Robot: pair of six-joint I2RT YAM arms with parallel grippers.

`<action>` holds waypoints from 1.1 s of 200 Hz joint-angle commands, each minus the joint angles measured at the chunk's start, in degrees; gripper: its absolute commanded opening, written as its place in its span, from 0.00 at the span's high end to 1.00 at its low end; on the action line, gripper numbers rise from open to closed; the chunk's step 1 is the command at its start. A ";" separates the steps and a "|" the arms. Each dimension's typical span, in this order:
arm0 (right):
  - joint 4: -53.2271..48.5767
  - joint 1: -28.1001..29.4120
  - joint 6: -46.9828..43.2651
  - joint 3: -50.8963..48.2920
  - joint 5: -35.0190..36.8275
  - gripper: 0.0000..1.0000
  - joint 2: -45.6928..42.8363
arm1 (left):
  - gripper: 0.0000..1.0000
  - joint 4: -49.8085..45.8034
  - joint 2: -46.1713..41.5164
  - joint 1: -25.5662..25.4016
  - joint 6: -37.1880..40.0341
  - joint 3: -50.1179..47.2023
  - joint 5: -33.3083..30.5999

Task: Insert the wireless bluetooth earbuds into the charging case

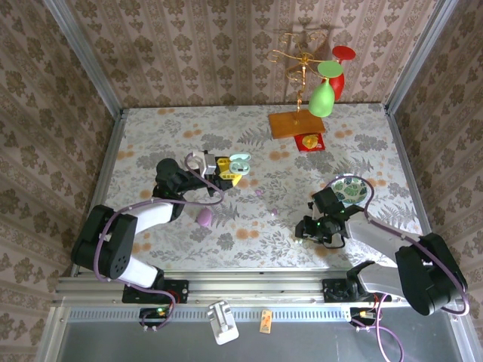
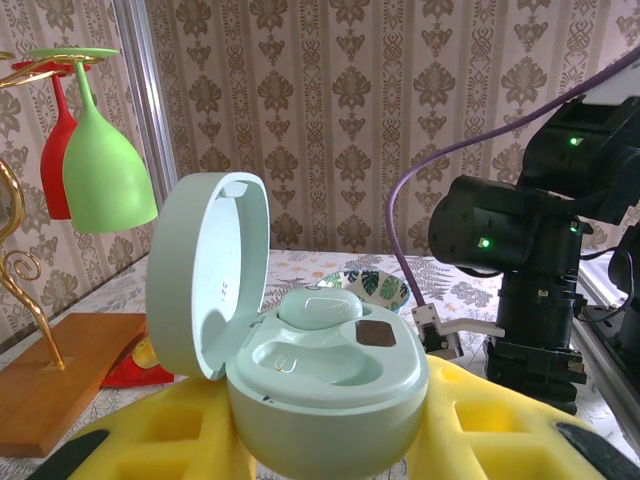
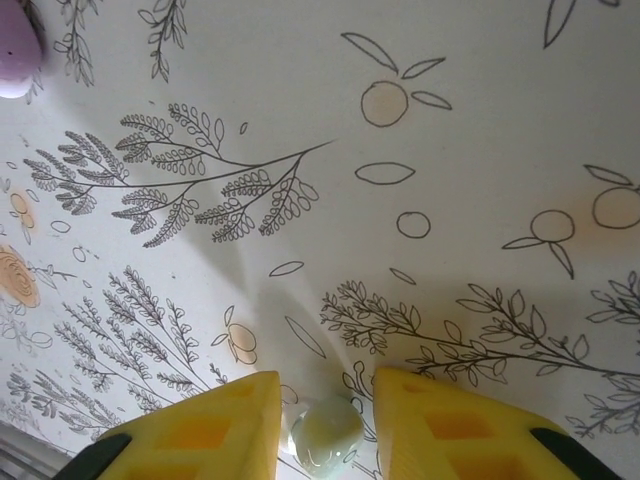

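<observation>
We're in a robot lab test cell: damask-wallpaper panel walls (image 1: 226, 45), aluminium frame posts (image 1: 84, 56), leaf-and-orange print tabletop (image 1: 173, 132), two black-and-white arms (image 1: 139, 219) (image 1: 381, 241) bolted to a metal rail (image 1: 256, 286).

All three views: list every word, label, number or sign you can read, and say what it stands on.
No legible text anywhere.
Inside the open lid of the mint charging case: faint marks, too small to read.
On the red pad: yellow print, too blurred to read.
On the orange tag at the near rail: too small to read.
</observation>
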 commanded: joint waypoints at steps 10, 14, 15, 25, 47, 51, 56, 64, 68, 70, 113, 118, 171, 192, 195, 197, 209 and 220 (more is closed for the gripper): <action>-2.53 0.68 1.96 -2.31 -2.25 0.67 -4.57 | 0.75 2.66 0.55 0.17 -1.00 1.47 1.49; -2.80 0.66 2.43 -2.45 -2.14 0.67 -5.14 | 0.75 2.75 0.56 0.19 -1.08 1.46 1.56; -2.97 0.73 2.55 -2.49 -2.04 0.67 -5.29 | 0.75 2.71 0.56 0.18 -1.10 1.46 1.57; -3.69 0.66 3.63 -2.96 -1.28 0.67 -6.65 | 0.75 2.75 0.48 0.17 -1.13 1.37 1.67; -3.94 0.76 4.85 -3.57 -0.14 0.69 -7.91 | 0.75 2.72 0.30 0.18 -1.13 1.37 1.94; -3.70 0.73 4.95 -3.66 -0.25 0.69 -7.78 | 0.75 2.75 0.22 0.17 -1.13 1.33 1.93; -3.29 0.74 5.08 -3.64 -0.35 0.69 -7.46 | 0.75 2.75 0.15 0.19 -1.15 1.46 1.93; -2.74 0.71 5.26 -3.59 -0.59 0.70 -6.65 | 0.75 2.76 0.13 0.21 -1.13 1.46 1.93; -2.28 0.77 5.38 -3.58 -0.83 0.70 -6.25 | 0.76 2.82 0.05 0.17 -1.13 1.53 1.93; -2.11 0.76 5.39 -3.47 -0.94 0.71 -6.00 | 0.76 2.77 -0.02 0.17 -1.13 1.54 2.00; 0.95 0.88 5.74 -3.14 -2.03 0.73 -2.48 | 0.76 2.75 -0.16 0.18 -1.47 1.64 2.41; 0.92 0.90 5.68 -3.06 -2.03 0.73 -2.17 | 0.76 2.72 -0.22 0.19 -1.52 1.64 2.46; 1.54 0.88 5.32 -3.07 -0.58 0.76 -0.29 | 0.76 2.74 -0.24 0.15 -1.48 1.72 2.53; 0.74 0.92 4.72 -2.30 -0.49 0.79 -0.40 | 0.76 2.76 -0.09 0.13 -1.50 1.68 2.46; 0.49 0.97 4.63 -2.11 -0.45 0.79 -0.62 | 0.76 2.76 -0.06 0.10 -1.48 1.68 2.46; 0.31 1.03 4.54 -1.98 -0.43 0.80 -0.75 | 0.76 2.76 -0.09 0.13 -1.48 1.71 2.46; -1.02 0.99 4.10 -1.28 -0.14 0.80 -2.05 | 0.76 2.76 -0.05 0.08 -1.41 1.72 2.38; -2.32 1.05 3.67 -0.57 0.29 0.80 -3.46 | 0.76 2.76 -0.09 0.10 -1.20 1.73 2.31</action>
